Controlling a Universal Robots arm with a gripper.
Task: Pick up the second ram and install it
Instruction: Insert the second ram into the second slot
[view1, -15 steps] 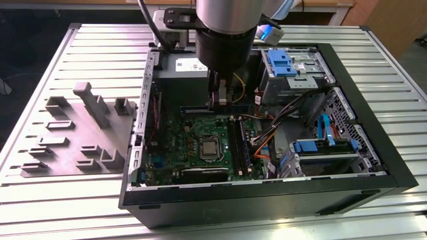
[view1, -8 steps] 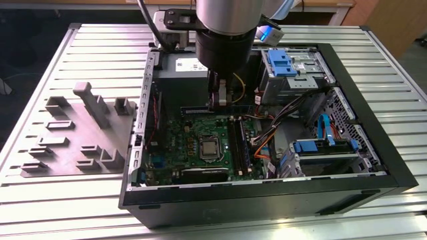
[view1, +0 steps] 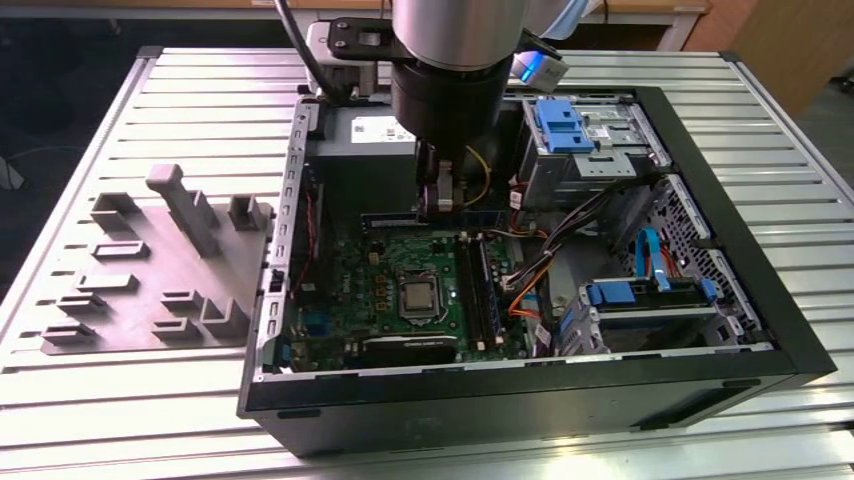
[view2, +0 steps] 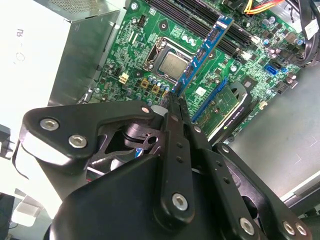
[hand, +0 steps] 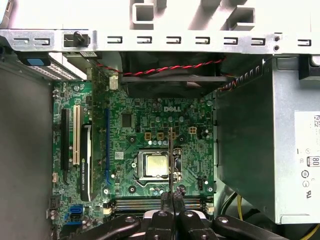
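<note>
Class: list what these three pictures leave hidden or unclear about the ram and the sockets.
1. Second wrist view: the ram's held middle, hidden between the fingers closed on it.
2. First wrist view: the ram's chips, because it is seen edge-on; the middle of the sockets, covered by the fingers.
3. Exterior view: the grip itself, too small and shadowed beneath the arm.
</note>
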